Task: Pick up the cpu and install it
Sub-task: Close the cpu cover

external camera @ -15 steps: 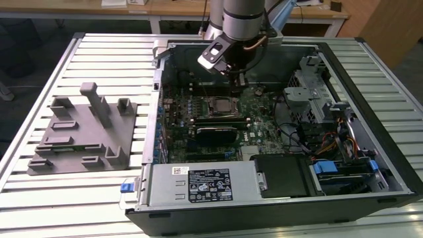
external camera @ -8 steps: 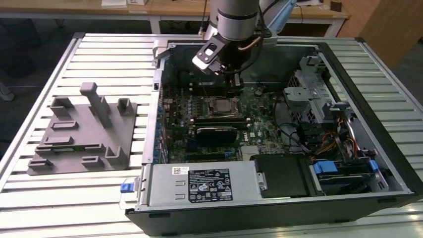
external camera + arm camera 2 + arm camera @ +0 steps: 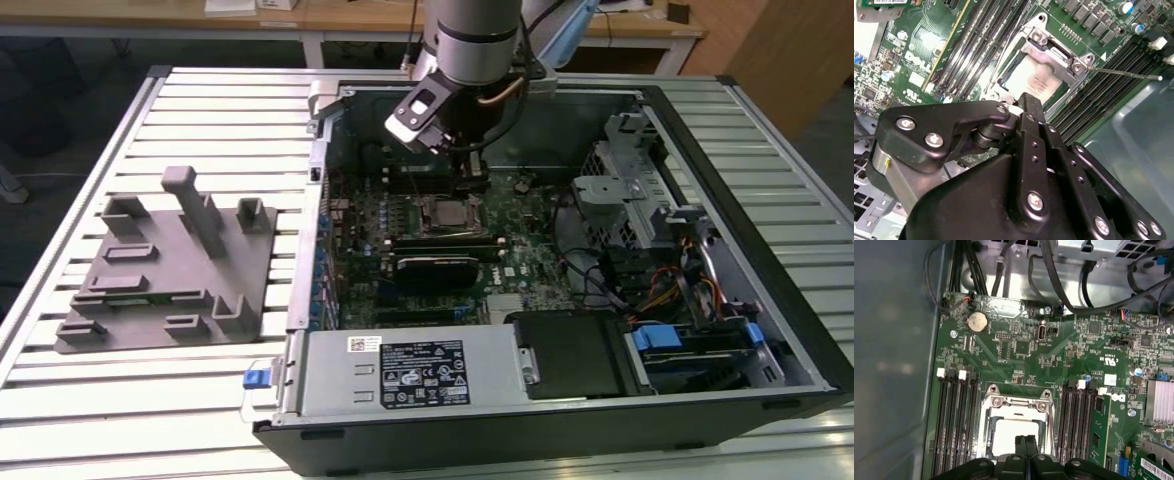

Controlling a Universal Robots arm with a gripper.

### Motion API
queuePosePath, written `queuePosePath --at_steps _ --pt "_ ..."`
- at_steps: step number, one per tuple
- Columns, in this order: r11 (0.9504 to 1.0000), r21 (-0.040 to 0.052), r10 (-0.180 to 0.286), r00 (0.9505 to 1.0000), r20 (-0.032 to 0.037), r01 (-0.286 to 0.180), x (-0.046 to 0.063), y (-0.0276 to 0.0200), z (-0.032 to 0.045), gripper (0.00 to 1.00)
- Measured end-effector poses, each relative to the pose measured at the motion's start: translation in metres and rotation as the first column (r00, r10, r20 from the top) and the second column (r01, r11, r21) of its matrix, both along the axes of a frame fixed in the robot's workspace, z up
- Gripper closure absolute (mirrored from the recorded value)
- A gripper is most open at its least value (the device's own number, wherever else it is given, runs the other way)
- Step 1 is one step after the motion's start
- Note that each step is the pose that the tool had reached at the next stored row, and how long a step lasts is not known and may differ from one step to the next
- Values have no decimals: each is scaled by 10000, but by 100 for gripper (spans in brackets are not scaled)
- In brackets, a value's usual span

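The cpu [image 3: 1010,439] lies inside the socket frame [image 3: 1016,407] on the motherboard [image 3: 1054,365]. Its silvery top plate shows through the frame's opening in both wrist views. The tool [image 3: 1025,440] hangs right over it, fingers pressed together with nothing between them, so it is clenched on empty air and not carrying the chip. In the second wrist view the tool [image 3: 1030,102] points at the near edge of the cpu [image 3: 1036,80]. Whether the tip touches the plate or stops just above it is hard to tell from these angles.

The thin lever [image 3: 1126,74] runs out sideways from the frame's corner across the memory slots [image 3: 1104,95], and it looks unlatched, though I would not swear to that. In the exterior view the arm reaches down into the open computer case [image 3: 721,140], and the grey tray [image 3: 167,270] sits well apart on the slatted counter [image 3: 200,110].

In my judgement the installing is nearly done, but the chip is not secure if the lever is free.

- A sideways nudge from the closed fingers could drag the chip out of square in the socket, and pressure after that could bend the contacts beneath.
- A push landing near one edge would load the plate unevenly.
- The fingers stand close to the frame's rim and to the lever, so a careless sweep could snag either.
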State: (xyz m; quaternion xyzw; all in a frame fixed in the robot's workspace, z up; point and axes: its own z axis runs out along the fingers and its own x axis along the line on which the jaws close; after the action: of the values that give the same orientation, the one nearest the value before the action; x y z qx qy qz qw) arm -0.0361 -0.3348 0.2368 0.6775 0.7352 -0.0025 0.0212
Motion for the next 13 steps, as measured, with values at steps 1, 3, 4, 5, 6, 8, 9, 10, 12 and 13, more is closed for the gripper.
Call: queuePosePath --at_steps 1,3,4,5,6,8,9,10,12,13 --pt "10000 -2 4 10000 -3 -4 -8 -3 -7 89" --pt "10000 -1 19 10000 -5 -19 -41 -6 -16 89" --pt "10000 0 25 10000 -4 -25 -64 -7 -20 89" --pt "10000 0 27 10000 -4 -27 -88 -7 -23 89" --pt "10000 0 31 10000 -3 -31 -110 -7 -27 89" --pt "10000 1 38 10000 -3 -38 -148 -7 -35 89" --pt "10000 -1 43 10000 -4 -43 -163 -7 -39 89" --pt "10000 0 47 10000 -3 -47 -177 -7 -45 89" --pt "10000 1 54 10000 -3 -54 -200 -7 -60 89" --pt "10000 0 57 10000 -3 -57 -208 -7 -67 89"
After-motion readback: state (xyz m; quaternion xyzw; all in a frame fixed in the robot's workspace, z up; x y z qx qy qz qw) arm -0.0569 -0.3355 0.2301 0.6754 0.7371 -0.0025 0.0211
